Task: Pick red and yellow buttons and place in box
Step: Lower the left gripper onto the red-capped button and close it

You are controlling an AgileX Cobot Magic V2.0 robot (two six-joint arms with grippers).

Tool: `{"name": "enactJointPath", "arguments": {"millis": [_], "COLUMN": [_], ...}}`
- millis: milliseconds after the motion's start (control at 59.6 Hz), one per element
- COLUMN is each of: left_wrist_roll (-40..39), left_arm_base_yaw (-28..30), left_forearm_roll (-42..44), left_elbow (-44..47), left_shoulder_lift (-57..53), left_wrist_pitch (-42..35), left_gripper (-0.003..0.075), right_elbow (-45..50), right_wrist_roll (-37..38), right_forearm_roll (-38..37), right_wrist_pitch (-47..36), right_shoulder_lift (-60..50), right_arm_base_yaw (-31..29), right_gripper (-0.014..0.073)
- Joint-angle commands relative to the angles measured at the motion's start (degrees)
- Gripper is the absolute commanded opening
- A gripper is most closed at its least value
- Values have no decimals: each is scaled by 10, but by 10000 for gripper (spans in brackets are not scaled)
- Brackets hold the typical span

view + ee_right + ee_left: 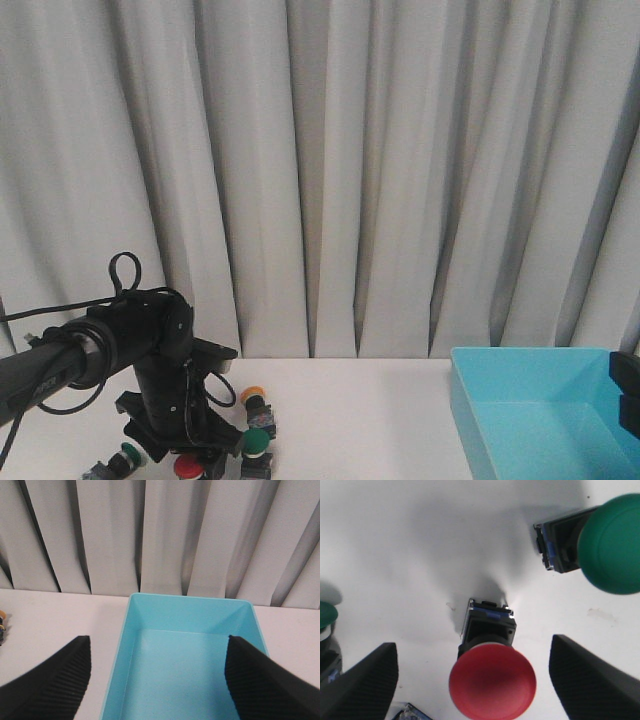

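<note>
White tabletop [410, 555]: holding the spread-open left gripper [470, 680] squarely over the red button [492, 680], avoiding the green-capped button [610, 542]; right gripper [157, 680] waiting, spread, over the box [185, 630].

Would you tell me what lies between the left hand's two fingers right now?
The red button lies on the table between the open left hand's fingers, untouched, in the left wrist view.

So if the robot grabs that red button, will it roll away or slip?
The red button lies on its side between the open left gripper, so a nudge might make its round cap roll. The cap looks smooth and could slip. Its black body looks boxy and flat-sided, probably easier to pinch. It seems hard, likely not squashy.
</note>
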Motion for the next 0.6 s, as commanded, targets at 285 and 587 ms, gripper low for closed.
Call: {"name": "enactJointPath", "arguments": {"millis": [285, 587], "left_wrist_roll": [3, 3], "left_arm_base_yaw": [-3, -3], "left_forearm_roll": [-2, -4], "left_elbow": [-17, -17], "left_shoulder_lift": [-34, -34], "left_wrist_pitch": [-1, -7], "left_gripper": [499, 320], "right_elbow": [-21, -21], "right_wrist_roll": [-4, -4], "right_forearm_roll": [-3, -3], "right_wrist_pitch": [-41, -41], "right_shoulder_lift": [-4, -4], "right_arm_base_yaw": [0, 0], "right_gripper": [547, 547]}}
